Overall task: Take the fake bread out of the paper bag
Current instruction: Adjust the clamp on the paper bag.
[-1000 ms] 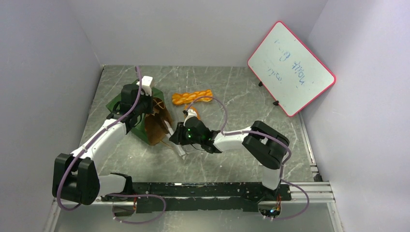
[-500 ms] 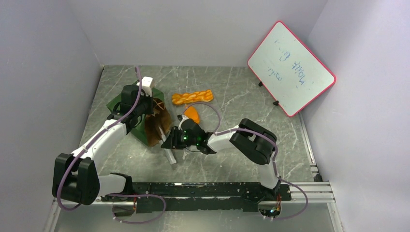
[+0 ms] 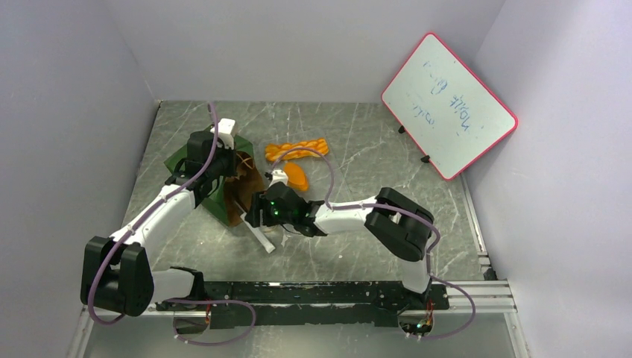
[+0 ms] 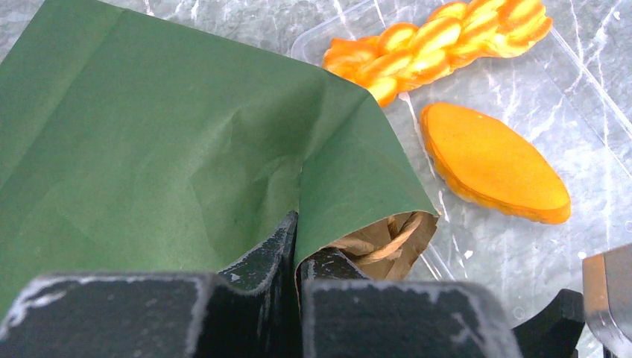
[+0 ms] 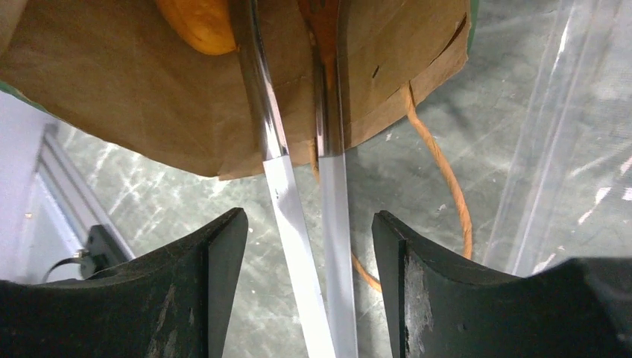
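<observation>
The paper bag (image 3: 181, 159) lies on its side, green outside, brown inside, mouth toward the right arm. My left gripper (image 3: 215, 168) is shut on its upper edge; in the left wrist view the fingers (image 4: 277, 246) pinch the green paper (image 4: 149, 134). My right gripper (image 3: 253, 212) is at the bag's mouth, open (image 5: 309, 216). The metal tongs (image 5: 287, 194) run between its jaws into the bag (image 5: 112, 89), touching neither finger. An orange bread (image 5: 197, 26) shows inside. A braided loaf (image 3: 296, 149) and an oval roll (image 3: 297, 177) lie outside.
The loaf (image 4: 440, 45) and roll (image 4: 495, 160) rest on a clear plastic tray (image 4: 589, 97). A tan bag handle (image 5: 447, 179) trails on the table. A red-framed whiteboard (image 3: 449, 104) leans at the back right. Grey walls close in the table.
My right gripper has moved a little left at the bag's mouth, and the tongs moved with it. The roll stays beside the loaf. The left arm has not moved.
</observation>
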